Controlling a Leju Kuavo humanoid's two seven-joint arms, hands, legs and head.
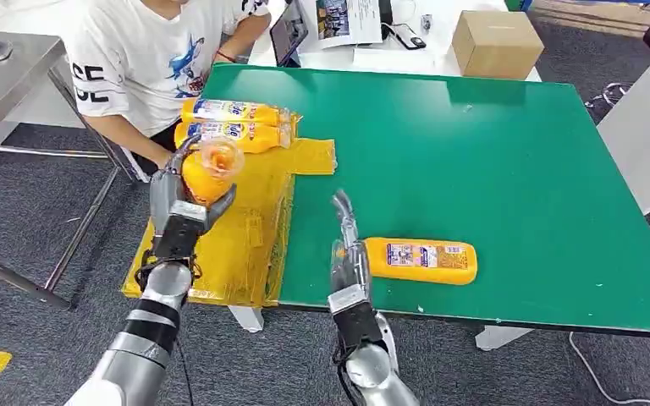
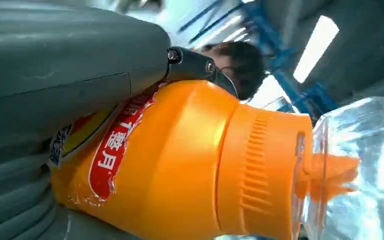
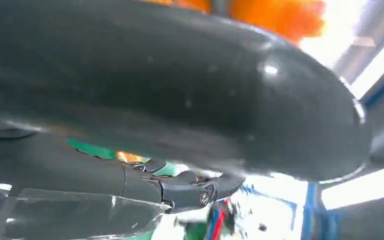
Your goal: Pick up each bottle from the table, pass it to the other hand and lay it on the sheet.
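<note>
Green bench (image 1: 491, 169): a broad flat top, reaching well ahead of both hands and off to the right of the right hand.
Person (image 1: 148, 59): white printed shirt, seated beyond the left hand at the bench's far-left corner — one forearm reaches down toward the sheet.
Yellow sheet (image 1: 254, 228): thin plastic film over the bench's left edge, lying under and ahead of the left hand, crumpled in places.
Cardboard box (image 1: 497, 42): on a white surface past the far edge of the bench, well apart from both hands.
Left hand (image 1: 188, 199): raised above the sheet, fingers wrapped around the held bottle; in the left wrist view a finger lies over the bottle's shoulder.
Right hand (image 1: 349, 245): over the bench's near edge, fingers stretched forward and apart, holding nothing.
Held bottle (image 1: 207, 172): orange with a clear cap, clamped in the left hand, cap end pointing up and away from the wrist — red label visible in the left wrist view (image 2: 180, 160).
Bottles on the sheet (image 1: 235, 124): two lying side by side, ahead of the left hand, near the person's arm.
Bottle on the bench (image 1: 421, 260): orange, on its side, just to the right of the right hand, not touching it.
</note>
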